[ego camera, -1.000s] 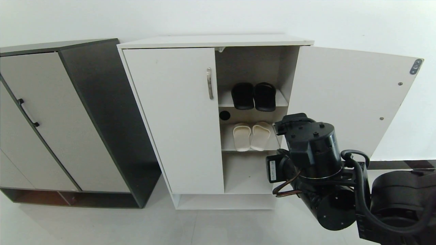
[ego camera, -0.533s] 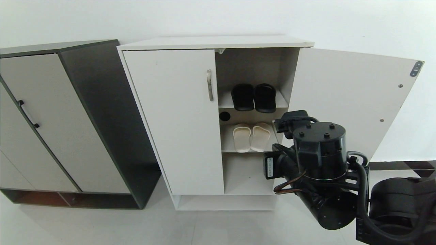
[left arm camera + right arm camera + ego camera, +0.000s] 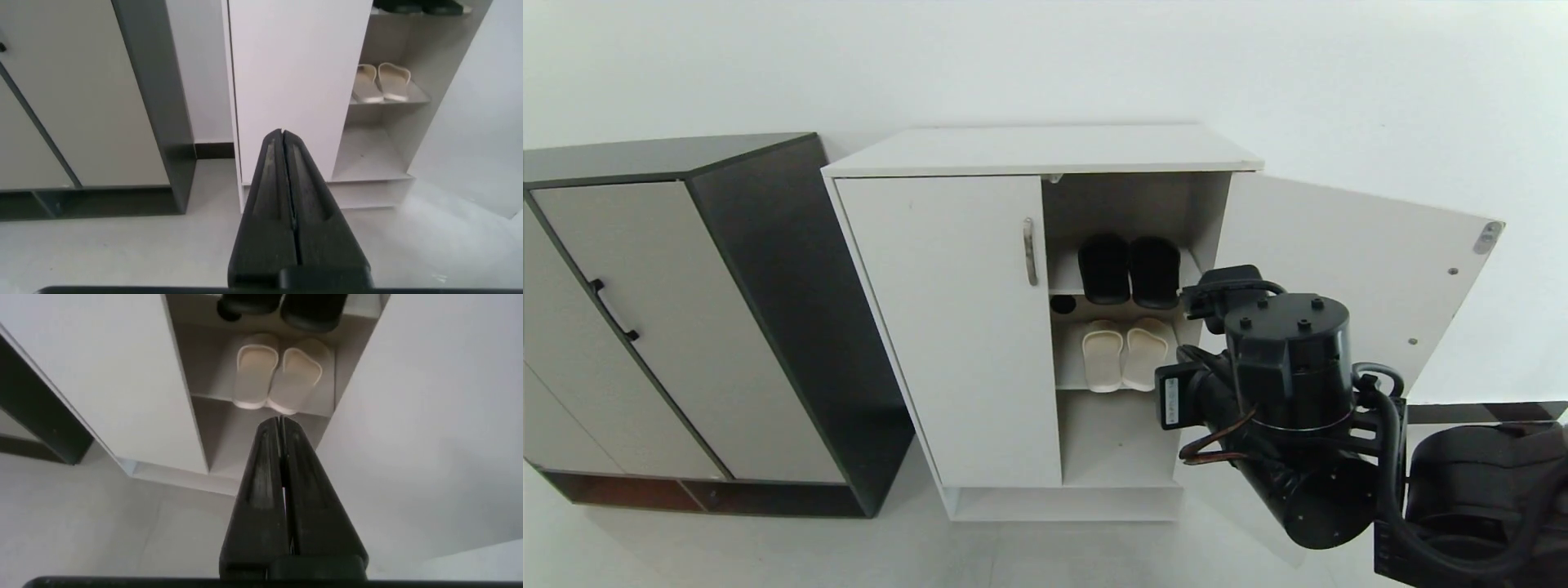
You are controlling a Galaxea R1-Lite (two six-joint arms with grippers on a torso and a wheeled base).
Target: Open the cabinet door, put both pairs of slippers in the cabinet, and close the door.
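Fingers of the right pincer (image 3: 282,429) are pressed together on nothing, low before the open right half of the white cabinet (image 3: 947,327). Just beyond its tip, on the middle shelf, the cream slippers (image 3: 282,371) lie side by side. Higher and farther back from it, on the upper shelf, sit the black slippers (image 3: 1129,269), also paired. The open door (image 3: 1339,269) stands swung wide on the right, past this pincer. The left pincer (image 3: 282,139) is likewise closed and bare, and faces the cabinet's shut left door (image 3: 294,73). A dark cabinet (image 3: 752,310) stands to the left of it, beside the white one.
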